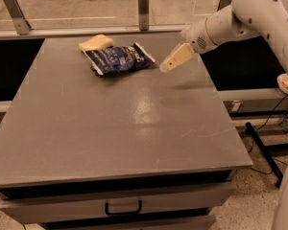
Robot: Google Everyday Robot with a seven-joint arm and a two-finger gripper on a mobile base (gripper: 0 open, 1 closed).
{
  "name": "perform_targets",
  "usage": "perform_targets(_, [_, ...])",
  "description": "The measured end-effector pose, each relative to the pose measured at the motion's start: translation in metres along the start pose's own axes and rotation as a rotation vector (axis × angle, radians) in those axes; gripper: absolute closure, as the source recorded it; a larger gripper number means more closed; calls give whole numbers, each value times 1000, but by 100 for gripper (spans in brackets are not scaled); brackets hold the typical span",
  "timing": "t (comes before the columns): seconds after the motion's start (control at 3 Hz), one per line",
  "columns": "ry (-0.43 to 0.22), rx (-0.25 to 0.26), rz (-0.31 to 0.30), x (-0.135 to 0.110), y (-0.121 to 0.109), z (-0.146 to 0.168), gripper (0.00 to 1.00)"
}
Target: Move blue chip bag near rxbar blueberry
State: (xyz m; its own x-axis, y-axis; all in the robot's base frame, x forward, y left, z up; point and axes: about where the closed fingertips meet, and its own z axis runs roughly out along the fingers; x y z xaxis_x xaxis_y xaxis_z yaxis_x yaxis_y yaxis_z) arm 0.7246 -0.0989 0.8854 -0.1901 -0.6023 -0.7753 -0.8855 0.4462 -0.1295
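Grey counter (134, 128), glare patch mid-surface, drawer handle (123, 208) on near face. Far left: blue chip bag (119, 60) lying flat, touching yellow sponge (96, 42). End effector (176, 58) hovering just right of bag, apart; opening not discernible. Glass barrier (86, 6) beyond far edge.

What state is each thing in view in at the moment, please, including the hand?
blue chip bag: lying flat at the far side of the table, sealed, not held.
yellow sponge: lying right behind the bag's left end.
hand: raised above the table to the right of the bag, apart from it, carrying nothing.
drawer: shut.
rxbar blueberry: not visible in this view.
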Motion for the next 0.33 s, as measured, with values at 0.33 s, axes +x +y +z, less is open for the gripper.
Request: perform_targets(0.33, [0, 0, 0, 0, 0, 0, 0])
